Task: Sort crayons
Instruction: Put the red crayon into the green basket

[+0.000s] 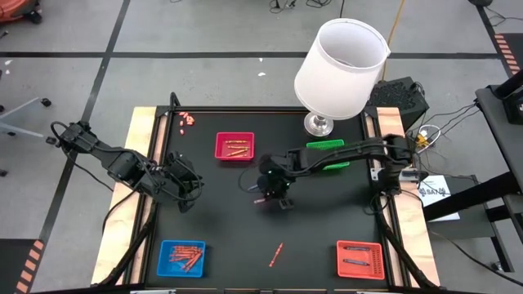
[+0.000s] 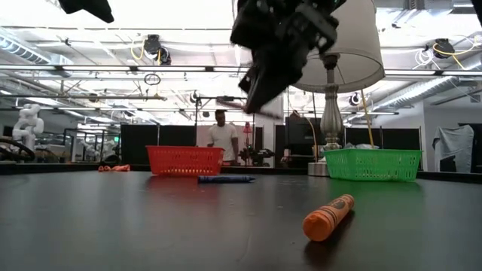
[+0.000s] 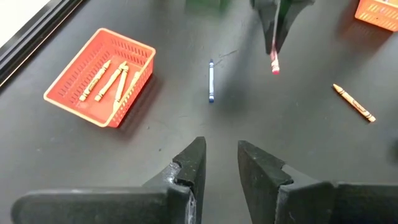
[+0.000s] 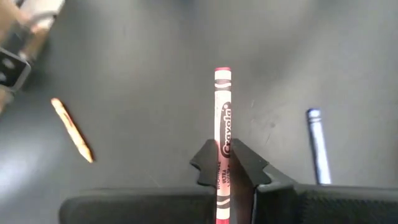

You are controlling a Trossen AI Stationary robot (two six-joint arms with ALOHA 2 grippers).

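Note:
My right gripper (image 1: 260, 198) hangs above the middle of the black table, shut on a red crayon (image 4: 222, 112) that is clear of the table. My left gripper (image 3: 221, 162) waits over the table's left side, open, with nothing between its fingers. A blue crayon (image 3: 211, 81) and an orange crayon (image 1: 276, 254) lie flat on the table. Crayons also lie in the red tray (image 1: 234, 146) and the blue tray (image 1: 182, 257). A few lie in the orange-red tray (image 1: 359, 259). My right gripper pinches the red crayon's rear part (image 4: 222, 163) between its two fingers. The fingers slant down toward the table's left side and lie across the crayon. Its ends stick out on both sides of the fingers, and the crayon is lifted clear of the table.
A green tray (image 1: 327, 155) lies partly under my right arm at the far right, beside a lamp with a white shade (image 1: 339, 69). A few loose crayons (image 1: 187, 121) lie at the far left corner. A person (image 2: 223, 139) stands in the room beyond the table.

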